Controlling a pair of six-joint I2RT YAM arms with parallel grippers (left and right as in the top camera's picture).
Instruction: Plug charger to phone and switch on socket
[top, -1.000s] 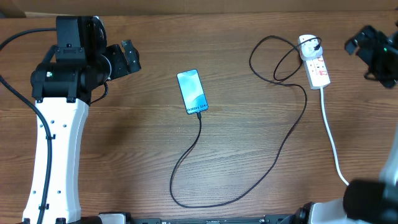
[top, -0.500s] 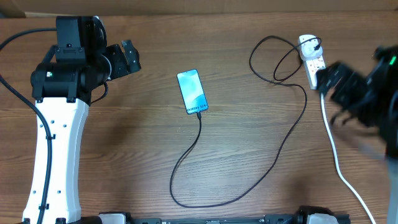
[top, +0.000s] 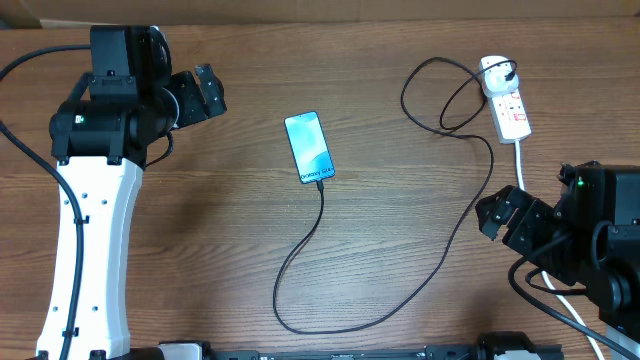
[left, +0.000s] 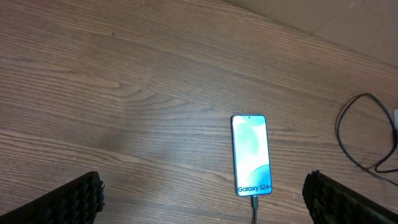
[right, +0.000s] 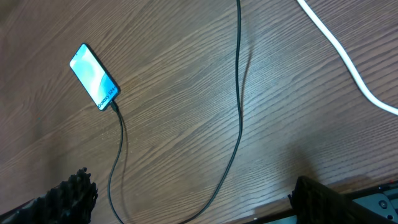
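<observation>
Phone (top: 309, 147) lies screen-up at the centre of the overhead frame, with the charger (right: 239, 62) apparently seated in its lower short edge. Socket (top: 511, 108) sits at upper right; whether its switch is on I cannot tell. Both pincers stand apart and empty: left gripper (top: 212, 92) at upper left, right gripper (top: 498, 225) at lower right, well apart from the strip. To switch on, 1 right fingertip should press squarely on the red switch, clear of the white cord (right: 336, 50).
</observation>
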